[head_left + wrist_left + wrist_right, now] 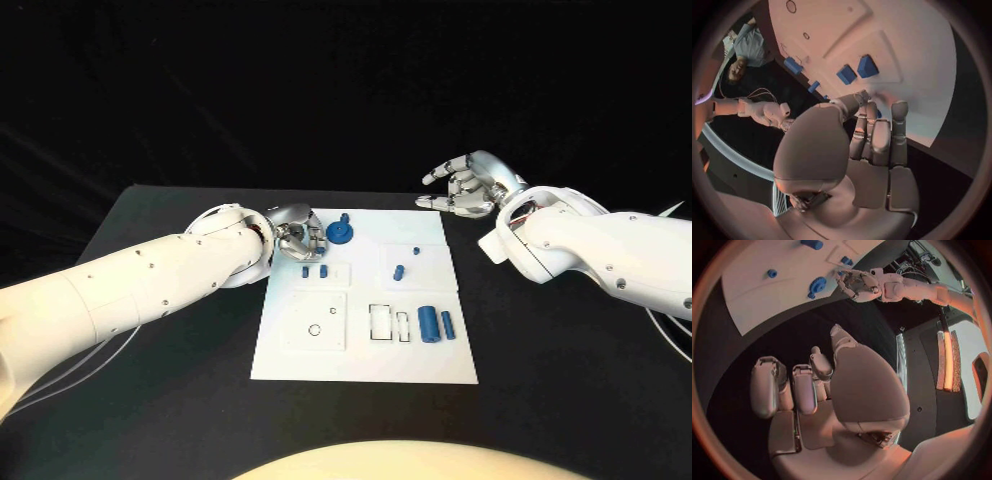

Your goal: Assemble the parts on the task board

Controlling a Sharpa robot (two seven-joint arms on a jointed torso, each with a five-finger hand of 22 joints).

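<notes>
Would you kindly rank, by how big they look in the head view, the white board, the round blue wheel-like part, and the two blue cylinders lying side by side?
1. White board.
2. The wider cylinder.
3. Round blue wheel-like part.
4. The thinner cylinder; the two look about equally long.

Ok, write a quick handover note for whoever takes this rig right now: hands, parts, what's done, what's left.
Left hand: over the task board's far left corner, fingers curled, a small blue piece at the fingertips.
Right hand: raised past the board's far right corner, open, holding nothing.
Parts: round blue piece at the far edge beside the left hand; two small pieces mid-left; two small pieces mid-right; two blue cylinders lying near right.
Done: can't confirm any seated.
Left: assemble the loose parts.
</notes>
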